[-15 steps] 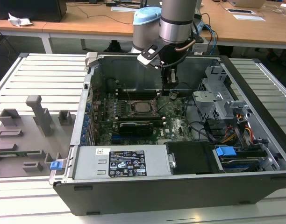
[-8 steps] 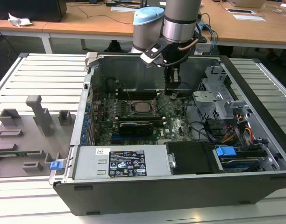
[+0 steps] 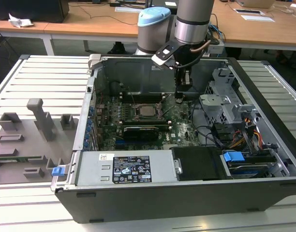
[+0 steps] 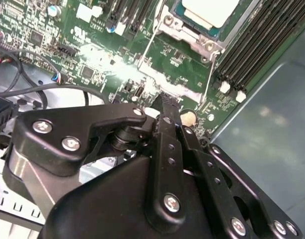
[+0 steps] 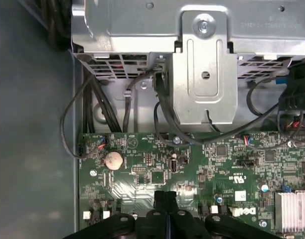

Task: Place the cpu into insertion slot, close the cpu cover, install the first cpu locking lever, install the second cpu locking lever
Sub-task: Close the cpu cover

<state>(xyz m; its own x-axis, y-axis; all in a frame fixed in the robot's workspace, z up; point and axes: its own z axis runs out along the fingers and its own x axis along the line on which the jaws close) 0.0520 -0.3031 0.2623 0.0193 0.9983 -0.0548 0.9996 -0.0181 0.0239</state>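
Already the cpu (image 3: 148, 110) sits in the insertion slot (image 3: 134, 110); the jaws are closed, empty.

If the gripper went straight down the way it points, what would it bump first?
Probably the green circuit board, a little way from the cpu; the gripper hangs above it, depth unclear.

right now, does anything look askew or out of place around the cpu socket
Nothing stands out. The cpu looks seated flat and square in the insertion slot, with the cpu cover framing it. The hand is shut, low over the green board beside the slot.
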